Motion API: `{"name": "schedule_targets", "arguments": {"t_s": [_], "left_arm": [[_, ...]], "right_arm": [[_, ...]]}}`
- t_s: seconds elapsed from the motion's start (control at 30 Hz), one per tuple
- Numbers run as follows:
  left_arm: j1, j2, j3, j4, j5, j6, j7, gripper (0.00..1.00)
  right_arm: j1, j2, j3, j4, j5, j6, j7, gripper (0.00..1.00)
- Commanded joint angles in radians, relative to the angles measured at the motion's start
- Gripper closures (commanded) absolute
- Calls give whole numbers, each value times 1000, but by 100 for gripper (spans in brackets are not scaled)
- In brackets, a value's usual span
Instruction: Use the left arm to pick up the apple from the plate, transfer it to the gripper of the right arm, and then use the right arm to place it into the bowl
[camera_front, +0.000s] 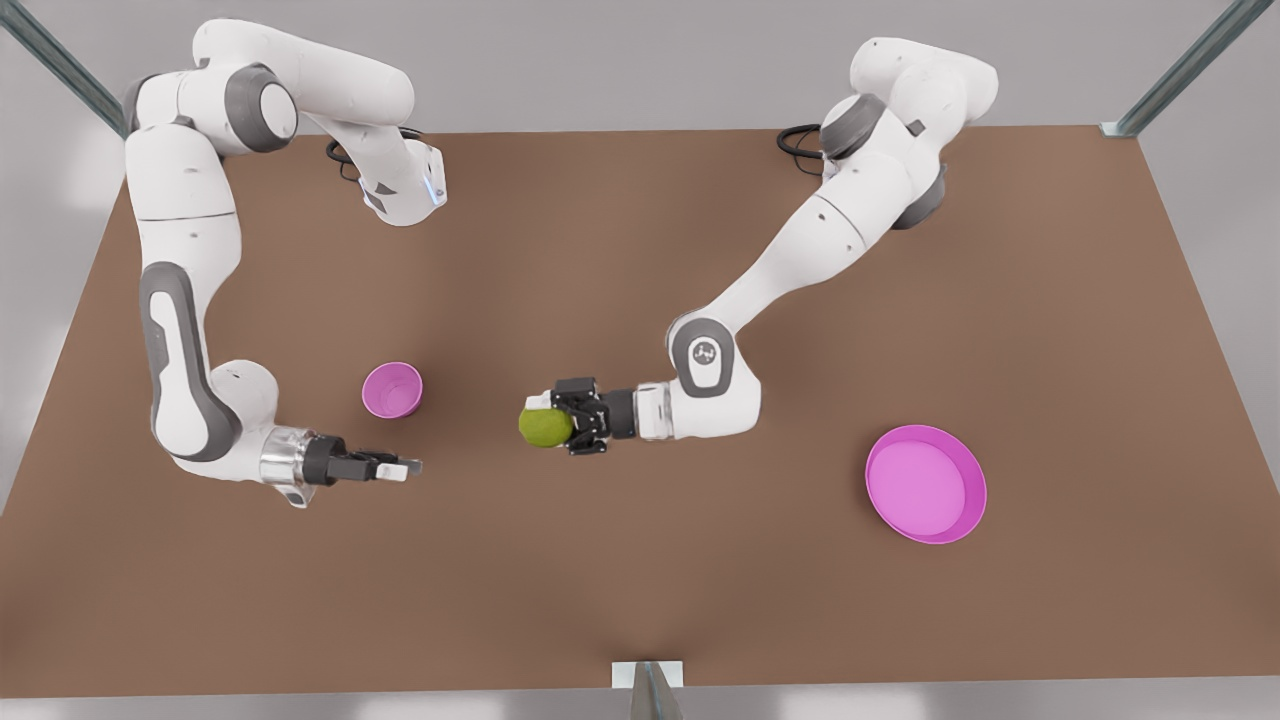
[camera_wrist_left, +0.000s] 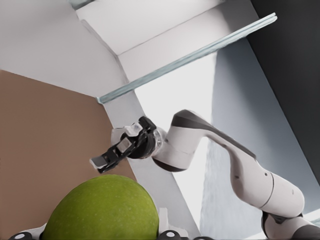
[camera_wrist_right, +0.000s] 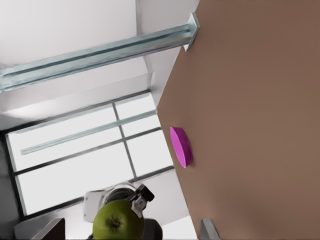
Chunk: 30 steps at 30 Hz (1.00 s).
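Handover step: your left gripper (camera_front: 556, 418) has its jaws clamped on the apple (camera_front: 544, 427) mid-surface. Right gripper (camera_front: 408, 467) faces it, jaws look open; ready for closing in.

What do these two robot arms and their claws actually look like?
Both arms are white, rounded jointed tubes with grey bands at the joints and black cable loops at their bases. The left arm bears a small round logo near its wrist. The left gripper is black; the right gripper is black with white fingertip pads.
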Motion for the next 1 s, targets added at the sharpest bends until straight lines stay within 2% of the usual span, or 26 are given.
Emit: {"name": "schedule_targets", "arguments": {"t_s": [0.0, 0.4, 0.47, 0.6, 0.83, 0.97], "left_arm": [[-29, 28, -1, 40, -36, 99, 930, 25], [-29, 51, -4, 80, -38, 100, 963, 23], [-30, 52, -4, 80, -39, 102, 963, 23], [-35, 57, -4, 80, -39, 102, 963, 23], [-36, 57, -4, 80, -39, 102, 965, 23], [-59, 80, -4, 108, -39, 125, 963, 23]], "right_arm": [[1, 21, 2, 34, 5, -126, -1110, 0], [95, 62, 5, -19, 1, -111, -1019, 0], [100, 64, 5, -21, 1, -112, -892, 0], [103, 47, 5, 8, 4, -119, -239, 0], [121, 47, 6, 11, -18, -119, -214, 0], [147, 49, 5, 39, -56, -112, -70, 0]]}}
